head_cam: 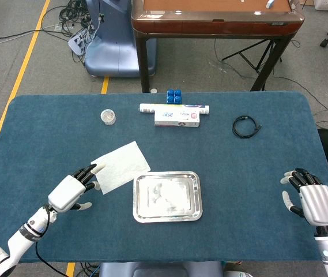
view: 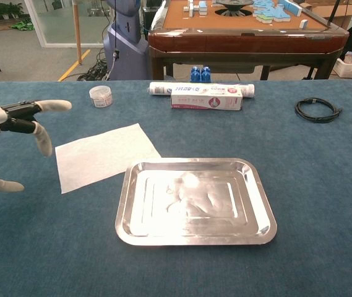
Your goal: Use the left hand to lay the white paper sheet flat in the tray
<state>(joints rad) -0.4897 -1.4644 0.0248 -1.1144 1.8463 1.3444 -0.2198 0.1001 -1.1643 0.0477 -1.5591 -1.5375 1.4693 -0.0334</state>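
The white paper sheet [head_cam: 120,165] [view: 106,155] lies flat on the blue table, just left of and behind the empty steel tray [head_cam: 167,196] [view: 195,201]. My left hand [head_cam: 74,188] [view: 5,132] hovers at the sheet's near-left corner, fingers spread and holding nothing; its fingertips reach the sheet's edge in the head view. My right hand [head_cam: 312,199] hovers open at the table's near right, far from both, and is outside the chest view.
Along the back of the table [head_cam: 256,173] stand a small round jar [head_cam: 108,116], a white tube [head_cam: 174,108], a toothpaste box [head_cam: 177,119] and blue blocks [head_cam: 174,96]. A black cable coil [head_cam: 246,126] lies at the back right.
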